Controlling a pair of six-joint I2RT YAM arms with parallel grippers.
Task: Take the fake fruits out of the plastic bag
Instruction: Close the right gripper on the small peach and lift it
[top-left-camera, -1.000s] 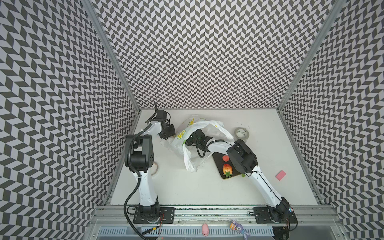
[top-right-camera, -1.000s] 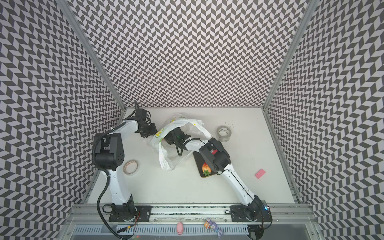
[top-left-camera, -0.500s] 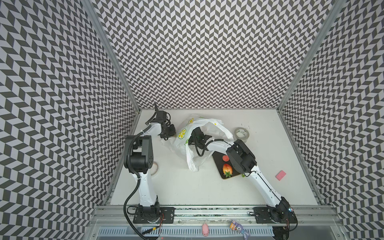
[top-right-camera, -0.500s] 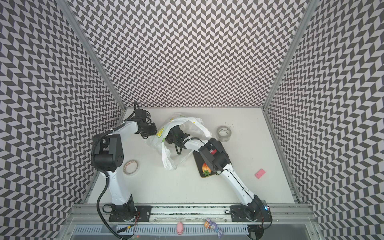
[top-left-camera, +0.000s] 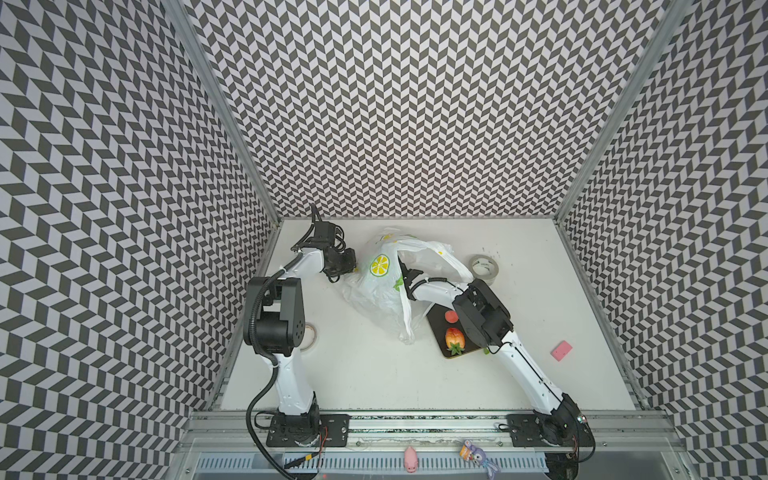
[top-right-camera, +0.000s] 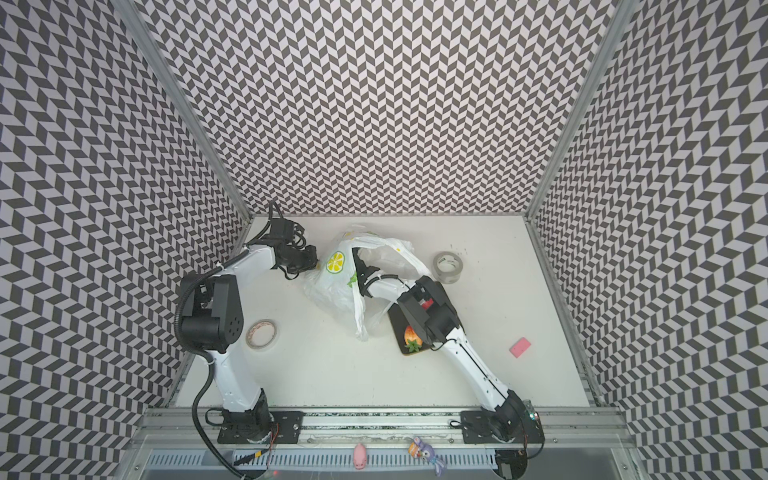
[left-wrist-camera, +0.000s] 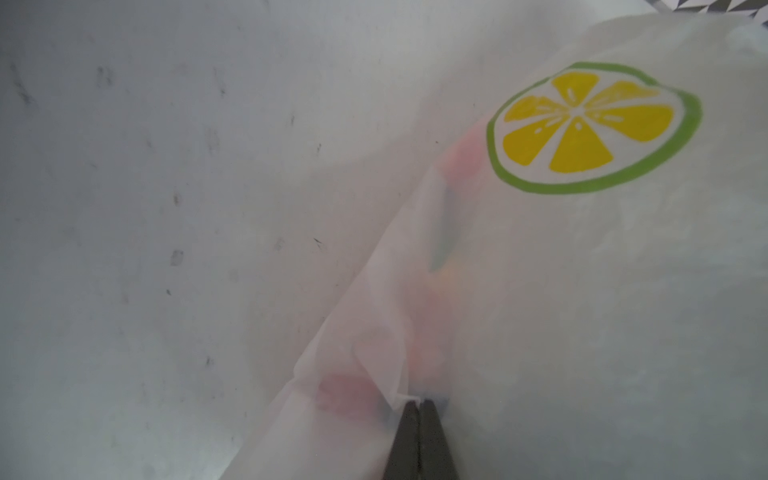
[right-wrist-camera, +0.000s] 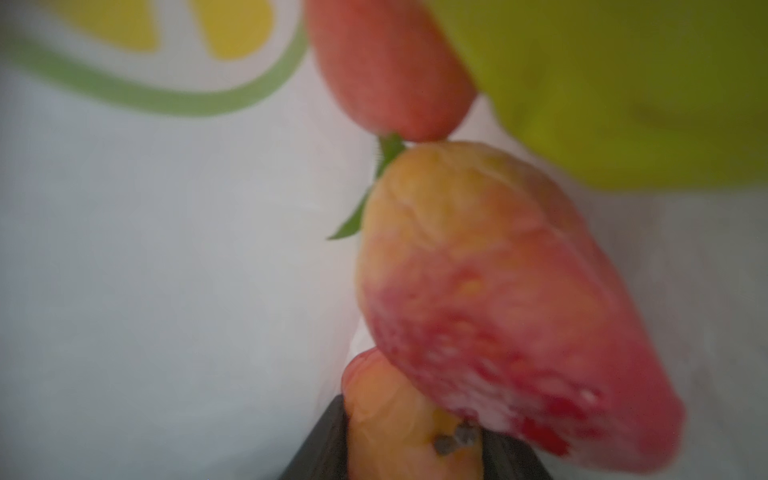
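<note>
The white plastic bag (top-left-camera: 382, 286) (top-right-camera: 336, 286) with lemon-slice prints lies at the back middle of the table in both top views. My left gripper (left-wrist-camera: 417, 402) (top-left-camera: 353, 264) is shut on a fold at the bag's left side. Pink and red shapes show faintly through the film there. My right gripper (right-wrist-camera: 415, 419) is inside the bag's mouth and hidden in the top views. It is shut on a pink-orange peach (right-wrist-camera: 386, 399). A red-yellow fruit (right-wrist-camera: 498, 311), a red fruit (right-wrist-camera: 386, 70) and a green pear (right-wrist-camera: 623, 83) lie just beyond it.
A dark square tray (top-left-camera: 436, 328) (top-right-camera: 399, 328) right of the bag holds a red fruit (top-left-camera: 451, 316) and an orange-red leafy fruit (top-left-camera: 454, 337). A grey tape roll (top-left-camera: 484, 268) stands at the back right. Another roll (top-right-camera: 262, 333) lies by the left arm. A pink block (top-left-camera: 561, 349) lies right.
My left gripper has shut on the bag's side. My right gripper has pushed deeper into the bag and its jaws have narrowed. The bag has puffed up.
</note>
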